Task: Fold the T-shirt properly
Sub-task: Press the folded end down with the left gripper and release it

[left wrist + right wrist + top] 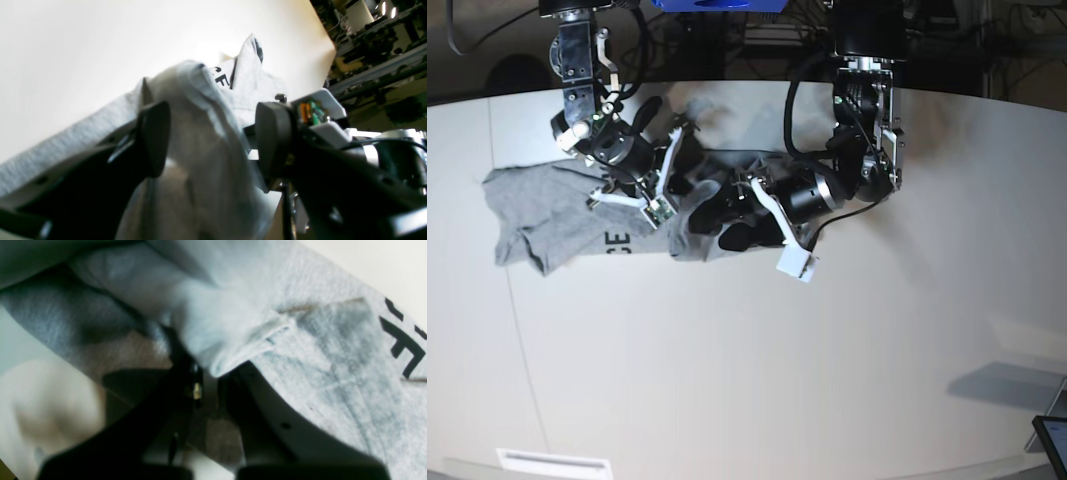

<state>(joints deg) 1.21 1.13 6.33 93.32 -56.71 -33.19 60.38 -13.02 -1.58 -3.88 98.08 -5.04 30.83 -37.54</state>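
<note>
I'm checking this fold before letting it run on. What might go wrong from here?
The left gripper stands open with T-shirt fabric draped between its fingers, so cloth may snag and drag when the arm pulls away. The right gripper pinches a hem while the shirt lies bunched on the table, so the fold may set crooked.

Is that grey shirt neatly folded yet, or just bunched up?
Bunched up. The T-shirt lies crumpled on the table, part spread flat, part heaped between the arms.

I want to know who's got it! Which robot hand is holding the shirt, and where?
The right gripper pinches the T-shirt by a hemmed edge. The left gripper stands open, cloth hanging between its jaws.
</note>
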